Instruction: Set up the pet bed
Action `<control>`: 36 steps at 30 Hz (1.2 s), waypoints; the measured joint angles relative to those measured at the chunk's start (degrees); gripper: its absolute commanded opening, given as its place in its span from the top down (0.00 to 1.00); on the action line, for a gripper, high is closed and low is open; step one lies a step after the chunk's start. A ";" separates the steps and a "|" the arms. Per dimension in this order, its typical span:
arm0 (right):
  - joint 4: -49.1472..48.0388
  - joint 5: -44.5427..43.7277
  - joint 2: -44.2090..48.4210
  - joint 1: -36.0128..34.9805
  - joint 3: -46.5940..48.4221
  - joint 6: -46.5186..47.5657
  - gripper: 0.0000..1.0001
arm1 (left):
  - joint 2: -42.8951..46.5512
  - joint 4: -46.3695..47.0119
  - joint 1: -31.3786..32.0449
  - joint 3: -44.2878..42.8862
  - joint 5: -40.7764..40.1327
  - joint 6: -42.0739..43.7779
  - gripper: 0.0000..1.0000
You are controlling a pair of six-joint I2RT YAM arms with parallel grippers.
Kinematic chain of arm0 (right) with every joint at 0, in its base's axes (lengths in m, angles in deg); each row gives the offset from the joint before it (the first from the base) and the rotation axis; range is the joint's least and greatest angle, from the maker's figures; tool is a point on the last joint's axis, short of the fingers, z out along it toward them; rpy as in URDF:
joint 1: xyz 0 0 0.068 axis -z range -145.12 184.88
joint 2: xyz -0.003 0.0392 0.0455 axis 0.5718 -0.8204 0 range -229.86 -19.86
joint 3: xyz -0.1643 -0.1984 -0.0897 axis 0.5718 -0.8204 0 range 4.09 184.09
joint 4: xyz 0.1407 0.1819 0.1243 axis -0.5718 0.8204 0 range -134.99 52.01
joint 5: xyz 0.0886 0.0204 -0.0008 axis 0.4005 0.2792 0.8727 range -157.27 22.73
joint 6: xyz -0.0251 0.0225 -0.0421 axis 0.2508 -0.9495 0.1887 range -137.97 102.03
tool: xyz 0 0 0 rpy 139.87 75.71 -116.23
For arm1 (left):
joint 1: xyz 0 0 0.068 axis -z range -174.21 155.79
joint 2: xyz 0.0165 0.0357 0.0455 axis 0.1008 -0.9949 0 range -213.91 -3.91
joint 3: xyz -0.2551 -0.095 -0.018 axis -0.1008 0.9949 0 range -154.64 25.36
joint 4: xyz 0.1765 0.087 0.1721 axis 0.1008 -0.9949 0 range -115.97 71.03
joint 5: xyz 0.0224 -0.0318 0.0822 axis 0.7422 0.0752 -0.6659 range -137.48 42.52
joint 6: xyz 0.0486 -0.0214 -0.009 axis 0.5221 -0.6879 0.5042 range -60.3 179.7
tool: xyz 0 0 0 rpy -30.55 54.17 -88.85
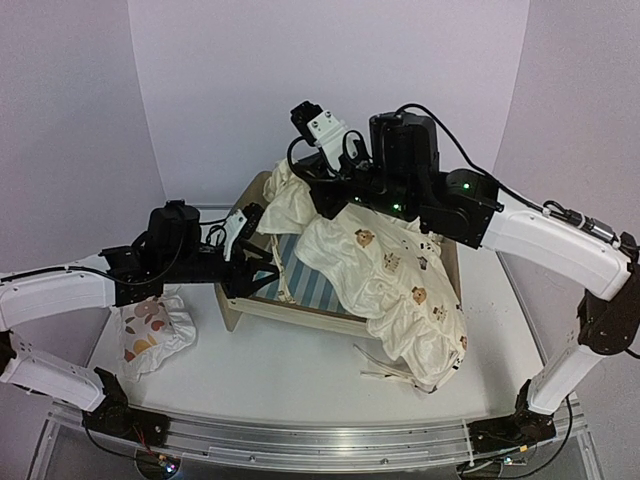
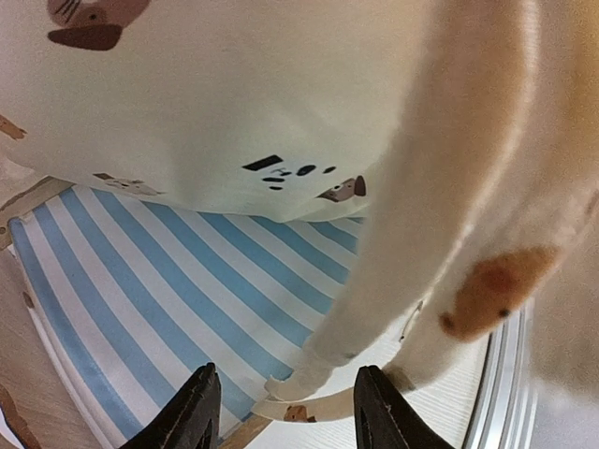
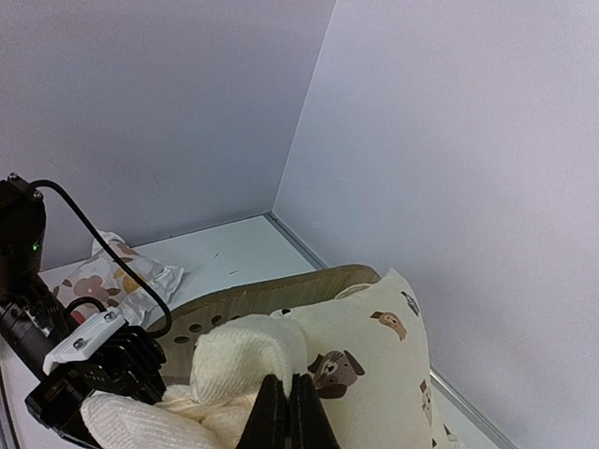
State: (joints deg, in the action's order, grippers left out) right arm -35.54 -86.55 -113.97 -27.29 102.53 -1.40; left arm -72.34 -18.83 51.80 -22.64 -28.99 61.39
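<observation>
the pet bed (image 1: 290, 312) sits mid-table (image 1: 300, 385), its striped base partly bare under a cream cloth (image 1: 400, 270) that spills over the front right side. the left gripper (image 1: 262, 275) hovers at the bed's left end, just over the stripes, its jaws about half apart and clamping nothing; a cloth tie (image 2: 309, 404) lies loose between its fingertips. the right gripper (image 3: 286, 383) is at the far headboard end, above the wood, pinched tight on a bunched fold of the cloth. a small printed pillow (image 1: 150, 335) lies left of the bed.
</observation>
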 measured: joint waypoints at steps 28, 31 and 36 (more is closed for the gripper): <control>-1.41 0.16 2.42 0.00 -3.51 -0.77 1.00 | -3.47 3.86 2.65 -4.40 -15.97 0.27 1.00; -1.84 0.52 2.68 0.00 -4.66 -1.62 1.00 | -3.45 2.96 2.65 -6.43 -20.24 1.13 1.00; -2.15 1.34 2.69 0.00 -5.83 -2.72 1.00 | -3.38 0.92 2.65 -6.78 -27.11 1.73 1.00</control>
State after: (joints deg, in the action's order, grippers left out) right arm -37.69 -85.21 -111.28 -27.29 96.69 -4.12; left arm -75.72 -17.91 54.45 -29.42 -56.10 63.13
